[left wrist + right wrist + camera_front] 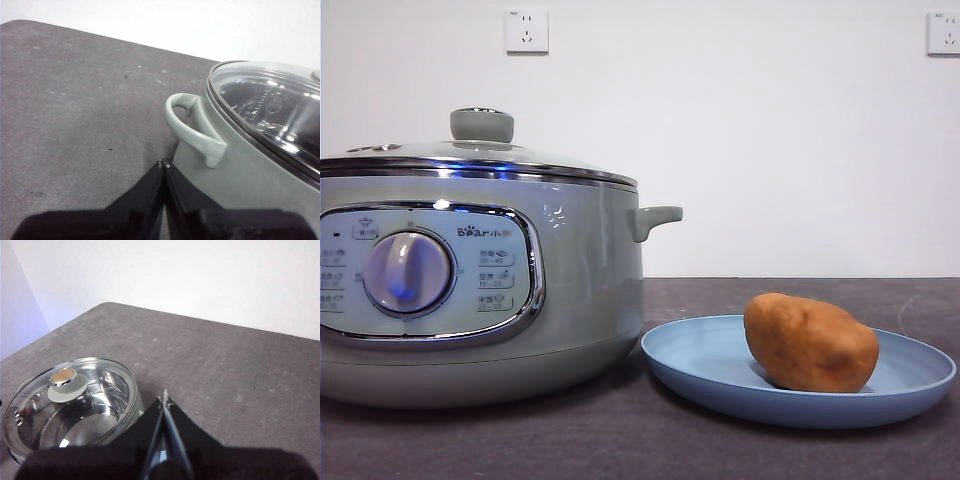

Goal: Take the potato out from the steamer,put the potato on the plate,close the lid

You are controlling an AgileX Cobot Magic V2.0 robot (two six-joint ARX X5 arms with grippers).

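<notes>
Orange-brown oval potato (810, 343) lying on shallow light-blue plate (700, 365), just beside pale grey-green steamer (580, 290); chrome-rimmed glass lid (470, 155) seated on steamer; left pincer (163, 165) and right pincer (164, 401) both closed, gripping nothing, above dark grey table (620, 440).

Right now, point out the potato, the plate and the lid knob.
potato (810, 343), front view, middle of its skin.
plate (695, 352), front view, bare surface left of the potato.
lid knob (482, 125), front view, its side.

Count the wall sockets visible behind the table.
2: one white wall socket high above the pale grey-green steamer, another cut by the front view's right edge. Others may lie outside the frame.
</notes>
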